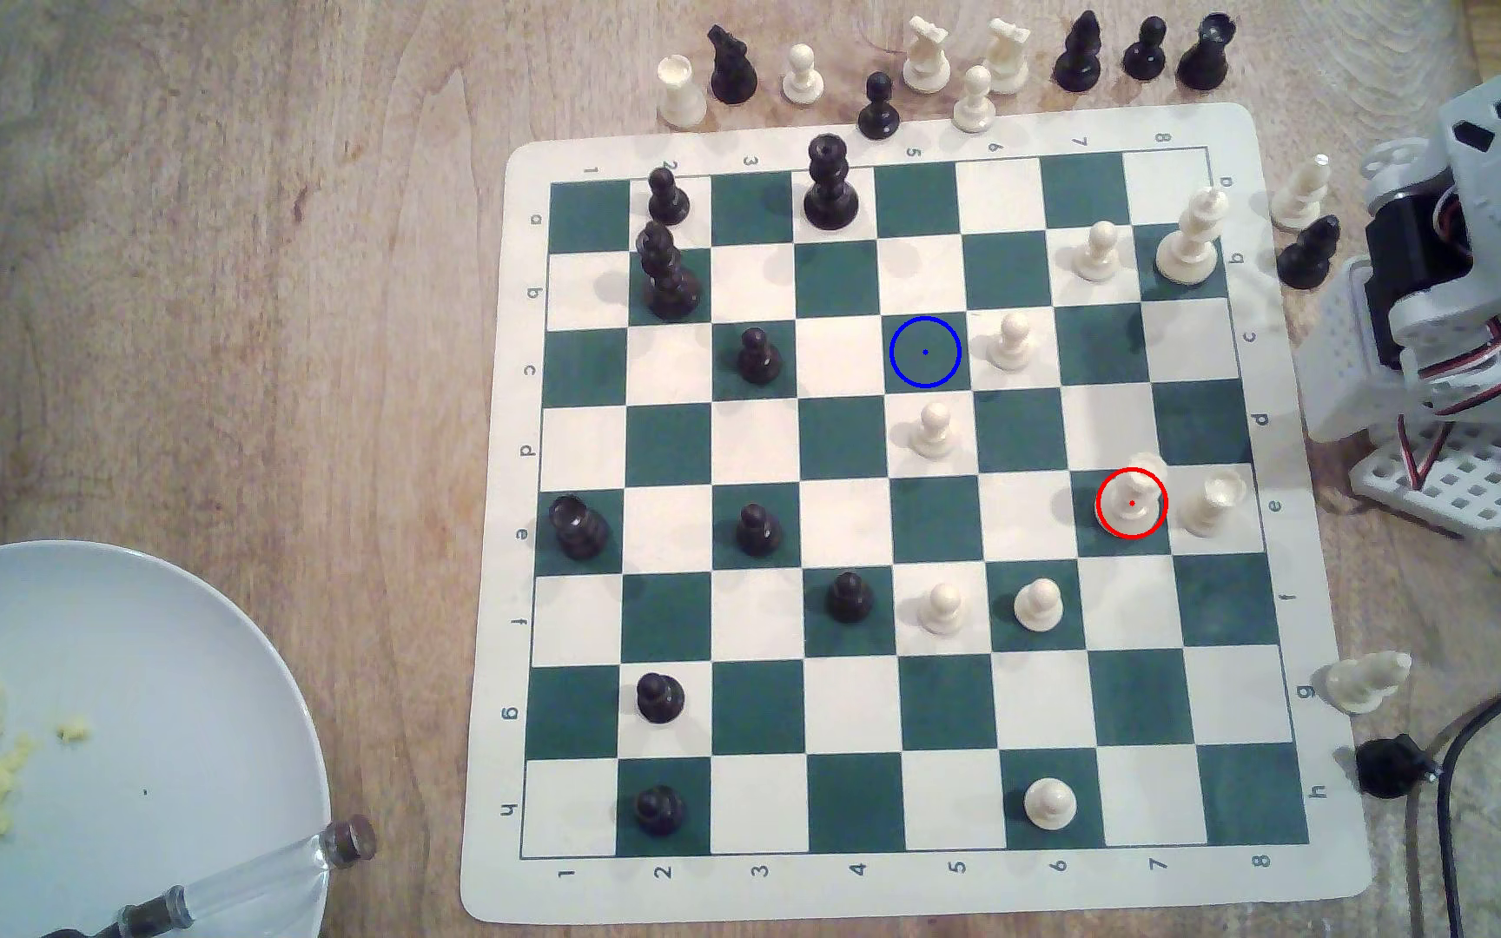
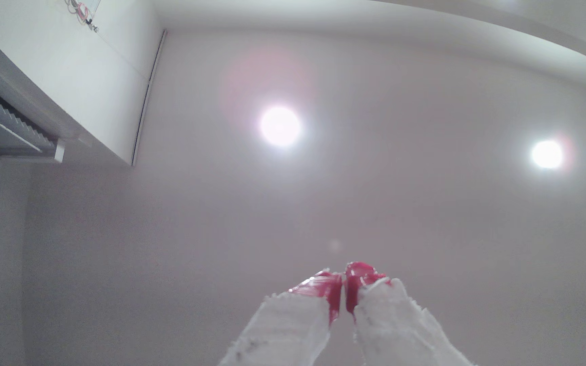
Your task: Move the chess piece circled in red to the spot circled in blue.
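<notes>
The chess piece circled in red (image 1: 1131, 498) is a tall cream-white piece standing on a dark green square near the exterior view's right side of the board. The spot circled in blue (image 1: 925, 352) is a bare dark green square, two rows farther back and toward the exterior view's left. The arm's white body (image 1: 1469, 298) is folded up off the board at the exterior view's right edge. In the wrist view my gripper (image 2: 343, 281) points up at the ceiling, its red-tipped fingers pressed together with nothing between them.
A shorter white piece (image 1: 1213, 503) stands right beside the red-circled piece. White pawns (image 1: 1010, 341) (image 1: 934, 427) flank the blue-ringed square. Captured pieces (image 1: 926, 54) line the board's far edge. A plate (image 1: 187, 685) sits at the exterior view's lower left; cables (image 1: 1469, 749) lie at the lower right.
</notes>
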